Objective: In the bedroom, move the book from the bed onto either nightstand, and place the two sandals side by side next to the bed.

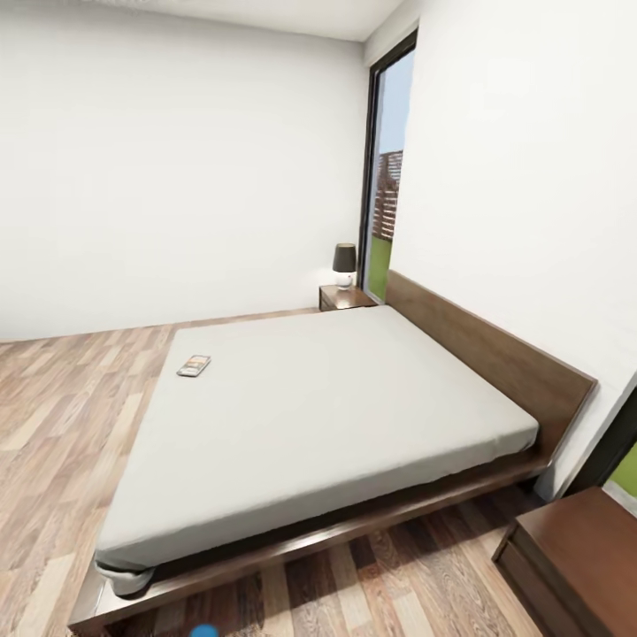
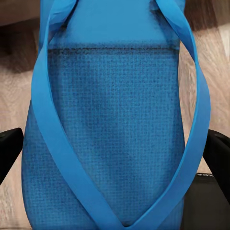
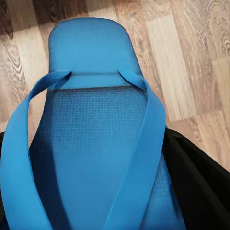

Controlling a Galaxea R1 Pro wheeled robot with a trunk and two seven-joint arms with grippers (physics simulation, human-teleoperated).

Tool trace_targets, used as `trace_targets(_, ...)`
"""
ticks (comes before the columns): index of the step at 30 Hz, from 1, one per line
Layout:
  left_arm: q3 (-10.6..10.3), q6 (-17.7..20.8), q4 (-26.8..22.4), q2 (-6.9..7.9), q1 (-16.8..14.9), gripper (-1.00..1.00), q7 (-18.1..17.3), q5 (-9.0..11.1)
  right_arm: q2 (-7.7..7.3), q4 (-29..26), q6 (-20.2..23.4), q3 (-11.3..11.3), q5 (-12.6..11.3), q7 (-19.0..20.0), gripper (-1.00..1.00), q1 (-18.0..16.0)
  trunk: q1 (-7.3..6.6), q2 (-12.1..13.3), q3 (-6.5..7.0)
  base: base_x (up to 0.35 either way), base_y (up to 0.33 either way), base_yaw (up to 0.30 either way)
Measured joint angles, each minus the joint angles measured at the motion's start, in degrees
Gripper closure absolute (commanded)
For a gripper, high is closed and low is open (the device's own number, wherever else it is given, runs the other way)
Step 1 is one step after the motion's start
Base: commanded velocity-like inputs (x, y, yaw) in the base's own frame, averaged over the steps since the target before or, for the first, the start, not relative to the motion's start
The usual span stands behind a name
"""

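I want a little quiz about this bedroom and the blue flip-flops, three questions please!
1. True or false: the book lies on the bed.
2. What stands on the far nightstand by the window? A) a lamp B) a clock C) a cup
3. Fill in: each claw's camera looks at a blue ____ above the wood floor.

Key
1. True: it rests on the mattress near the far left edge.
2. A: a lamp with a dark shade.
3. Sandal: one sandal sits between the left claw fingers, another sandal at the right claw.
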Motion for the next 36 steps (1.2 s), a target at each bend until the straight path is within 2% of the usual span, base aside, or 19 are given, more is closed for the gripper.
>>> trace_targets(15, 0.01, -0.04, 0.01, 0.0, -0.05, 1.0, 0.0, 0.0, -0.05, 0.0, 0.0, 0.0, 0.17, -0.03, 1.0, 0.0, 0.0, 0.0, -0.65, 0.0, 0.0, 0.2)
trace_targets(36, 0.0, -0.09, 0.02, -0.01, -0.02, 1.0, -0.01, 0.01, -0.15, -0.03, 0.01, 0.0, 0.17, -0.03, 1.0, 0.01, 0.0, 0.0, -0.82, 0.0, 0.0, 0.014)
